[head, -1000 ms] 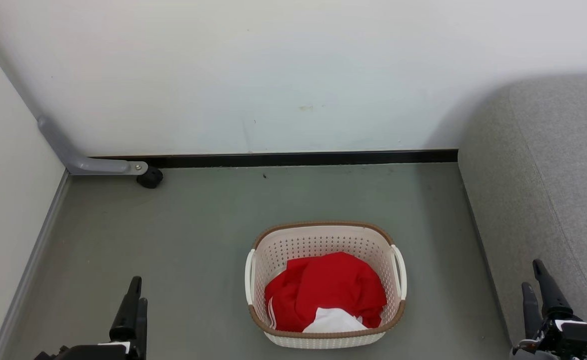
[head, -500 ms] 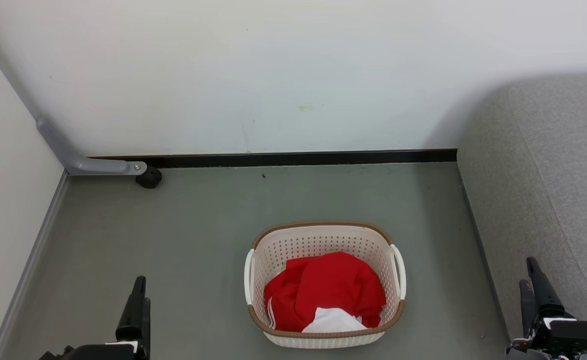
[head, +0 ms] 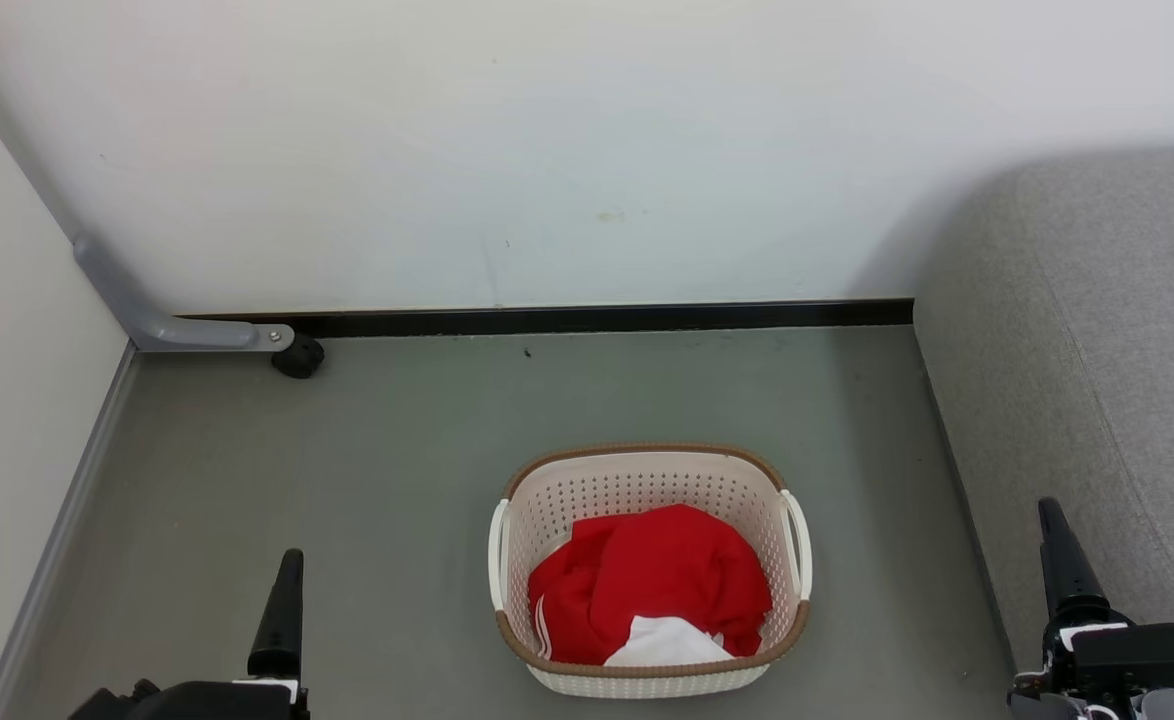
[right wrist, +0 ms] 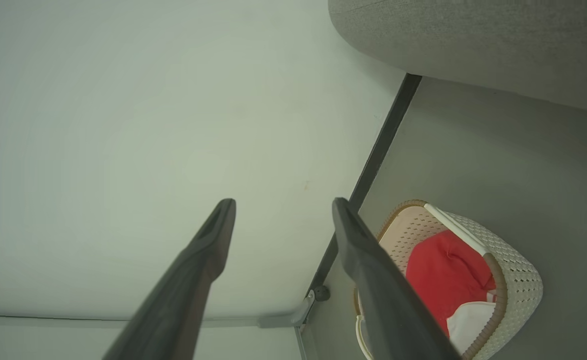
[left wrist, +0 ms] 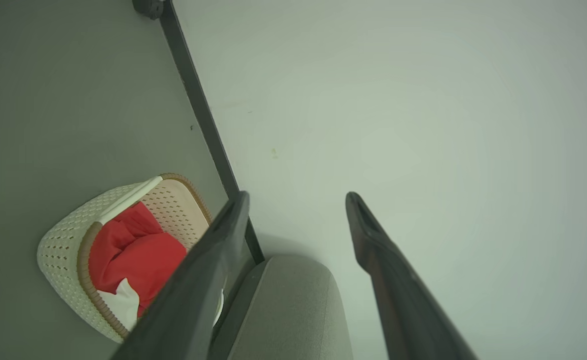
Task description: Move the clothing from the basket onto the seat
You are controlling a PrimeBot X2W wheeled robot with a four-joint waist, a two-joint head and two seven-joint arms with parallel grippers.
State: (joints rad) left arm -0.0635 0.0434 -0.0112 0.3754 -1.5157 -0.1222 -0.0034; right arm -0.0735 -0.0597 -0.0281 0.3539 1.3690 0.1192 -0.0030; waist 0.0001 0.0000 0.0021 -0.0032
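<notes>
— Clothing [head: 652, 585] first: where is it?
— Heaped in the basket [head: 647, 475], red with a white patch at the pile's 6 o'clock. The basket stands on the floor [head: 347, 450] at 6 o'clock in the head view, well apart from the wall [head: 547, 150].
— And the seat [head: 1097, 350]?
— A grey cushion at 3 o'clock with no red on it, near the basket but not touching it.
— So how far along are we?
— Nothing is done yet, I'd judge. The whole heap waits in the basket, and I cannot tell the garments in it apart. Every lift and every drop onto the seat is left.
— The claws?
— The left gripper [left wrist: 298, 197] has its fingers spread wide in its wrist view, with just wall and seat between them, holding nothing. The right gripper [right wrist: 283, 201] is spread just as wide and empty. In the head view they sit at 7 and 4 o'clock, each well apart from the basket.
— Anything changed from a second ago?
— Small things. The left gripper has slid a little toward 3 o'clock, the right a little toward 9 and 12. The right's two fingers, side by side then, now line up as one. Basket, clothing and seat lie as they did.
</notes>
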